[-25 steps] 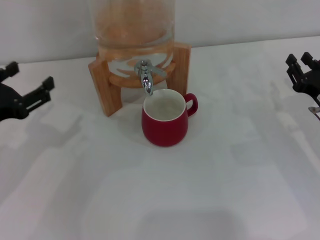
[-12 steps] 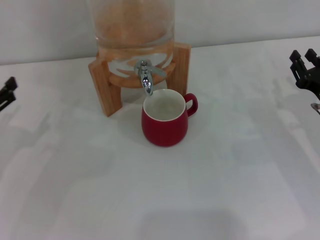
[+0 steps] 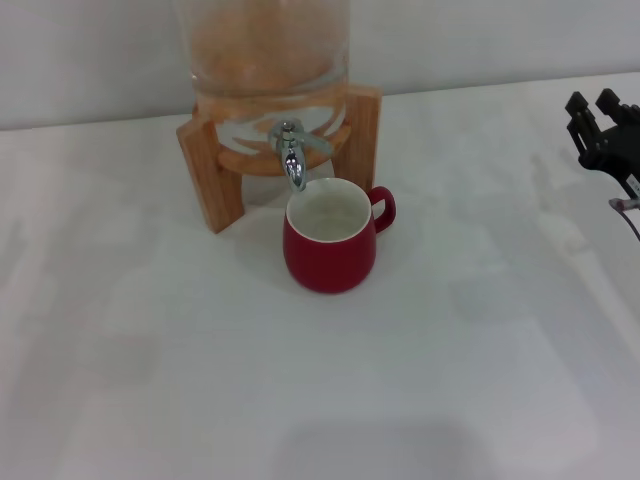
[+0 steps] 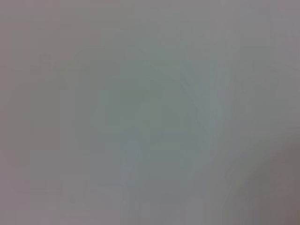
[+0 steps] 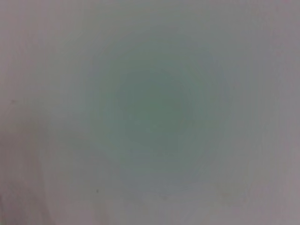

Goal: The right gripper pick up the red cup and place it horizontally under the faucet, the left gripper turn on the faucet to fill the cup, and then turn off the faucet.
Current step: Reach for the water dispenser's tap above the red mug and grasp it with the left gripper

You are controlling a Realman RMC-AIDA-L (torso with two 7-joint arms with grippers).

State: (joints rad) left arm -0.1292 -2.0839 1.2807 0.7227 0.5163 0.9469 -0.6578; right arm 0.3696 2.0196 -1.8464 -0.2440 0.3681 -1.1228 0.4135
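Observation:
The red cup (image 3: 331,243) stands upright on the white table, directly below the spout of the chrome faucet (image 3: 290,152), its handle pointing right. The faucet sticks out of a glass dispenser in a wooden stand (image 3: 212,178). No stream of water shows from the spout. My right gripper (image 3: 594,118) hangs at the far right edge of the head view, well away from the cup, its black fingers apart and holding nothing. The left gripper is out of view. Both wrist views show only a blank pale surface.
The glass dispenser (image 3: 265,55) holds orange-tinted contents and stands against the back wall. The white table (image 3: 320,390) stretches in front of and to both sides of the cup.
The left gripper drew back leftward and has left the head view. The right gripper stayed at the right edge with only a slight shift. Cup and faucet have not moved.

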